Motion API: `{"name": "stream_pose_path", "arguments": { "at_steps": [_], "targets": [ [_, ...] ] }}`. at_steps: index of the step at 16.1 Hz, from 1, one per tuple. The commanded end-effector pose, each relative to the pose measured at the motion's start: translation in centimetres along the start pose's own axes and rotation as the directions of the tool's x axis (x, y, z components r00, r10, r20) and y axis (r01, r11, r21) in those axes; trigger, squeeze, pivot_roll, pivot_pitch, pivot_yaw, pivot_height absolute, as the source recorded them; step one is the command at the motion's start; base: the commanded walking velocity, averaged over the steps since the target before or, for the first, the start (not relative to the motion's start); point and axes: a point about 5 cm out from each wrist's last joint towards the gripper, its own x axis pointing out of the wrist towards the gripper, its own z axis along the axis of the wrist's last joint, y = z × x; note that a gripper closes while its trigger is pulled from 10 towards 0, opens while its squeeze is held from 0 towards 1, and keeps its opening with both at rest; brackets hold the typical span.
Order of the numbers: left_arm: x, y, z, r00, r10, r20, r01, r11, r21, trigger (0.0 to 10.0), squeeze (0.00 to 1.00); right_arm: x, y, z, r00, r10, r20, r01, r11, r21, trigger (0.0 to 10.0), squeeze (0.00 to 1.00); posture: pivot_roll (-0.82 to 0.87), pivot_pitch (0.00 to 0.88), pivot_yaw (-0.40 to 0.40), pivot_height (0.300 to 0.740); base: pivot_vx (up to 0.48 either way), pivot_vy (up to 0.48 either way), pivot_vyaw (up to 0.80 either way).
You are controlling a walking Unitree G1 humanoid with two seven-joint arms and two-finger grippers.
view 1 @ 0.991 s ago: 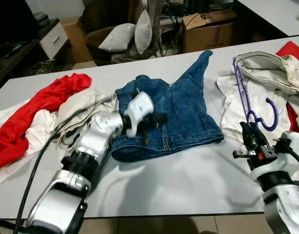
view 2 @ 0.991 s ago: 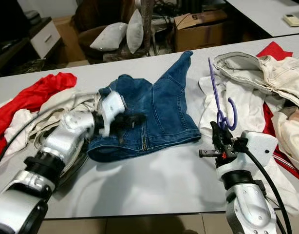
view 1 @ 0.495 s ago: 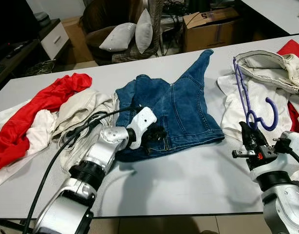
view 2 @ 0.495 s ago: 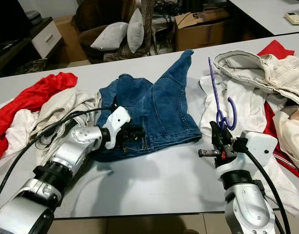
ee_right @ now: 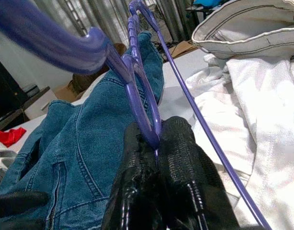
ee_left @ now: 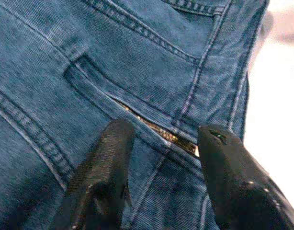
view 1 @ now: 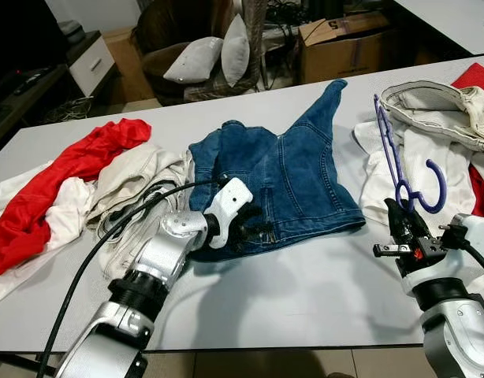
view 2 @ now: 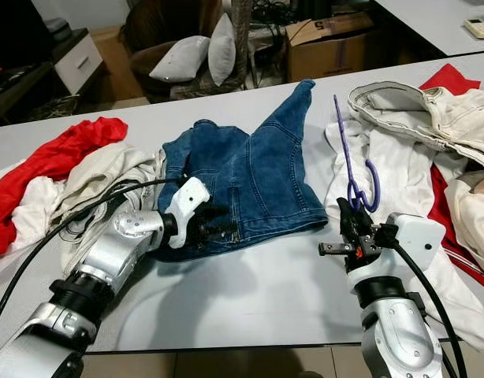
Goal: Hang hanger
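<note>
A purple wire hanger (view 1: 397,158) stands upright at the right of the table, its hook curling toward the near side. My right gripper (view 1: 401,220) is shut on the hanger's neck (ee_right: 148,120) just below the hook. Blue denim jeans (view 1: 293,177) lie flat in the middle of the grey table (view 1: 305,291). My left gripper (view 1: 254,228) rests open on the jeans' waistband near the zipper (ee_left: 159,134), one finger (ee_left: 106,163) on each side of the fly.
A red garment (view 1: 61,177) and beige clothes (view 1: 135,177) lie at the left. White and cream clothes (view 1: 431,118) are heaped at the right behind the hanger. Beyond the table stand a chair with pillows (view 1: 202,55) and a cardboard box (view 1: 344,47).
My left gripper has come down from above the jeans and moved toward the near waistband, now resting open on the denim. The right gripper keeps the hanger upright, nearly still.
</note>
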Motion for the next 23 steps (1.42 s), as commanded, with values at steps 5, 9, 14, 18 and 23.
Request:
{"name": "stream_pose_path", "arguments": {
  "at_steps": [5,9,14,18,23],
  "targets": [
    [0.1,0.3,-1.2,0.992,0.105,-0.062,-0.110,0.991,-0.077,10.0,0.95,0.1,0.3,-1.3,0.997,0.016,-0.072,-0.014,1.000,0.016,10.0,0.00,-0.15,0.000,0.235,0.740,0.000,0.000,0.00],
    [1.4,-1.5,-2.1,0.997,-0.003,-0.080,-0.013,0.982,-0.191,10.0,0.00,0.0,0.5,-1.4,0.996,0.035,-0.080,-0.034,0.999,0.008,10.0,0.00,-0.16,0.000,0.231,0.740,0.000,0.000,0.00],
    [1.3,-0.7,-3.1,0.979,0.087,-0.185,-0.114,0.983,-0.143,0.0,0.00,0.1,0.4,-1.3,0.996,0.034,-0.084,-0.034,0.999,-0.001,10.0,0.00,-0.16,0.000,0.230,0.740,0.000,0.000,0.00],
    [1.2,0.0,-2.5,0.981,0.133,-0.140,-0.153,0.978,-0.144,0.0,0.00,0.3,0.4,-1.4,0.996,0.038,-0.083,-0.039,0.999,-0.004,10.0,0.00,-0.15,0.000,0.225,0.740,0.000,0.000,0.00],
    [1.3,-0.3,-1.4,0.996,0.072,-0.044,-0.078,0.985,-0.153,0.0,0.00,0.6,0.2,-1.3,0.996,0.037,-0.077,-0.038,0.999,-0.012,10.0,0.00,-0.16,0.000,0.225,0.740,0.000,0.000,0.00]
  ]
}}
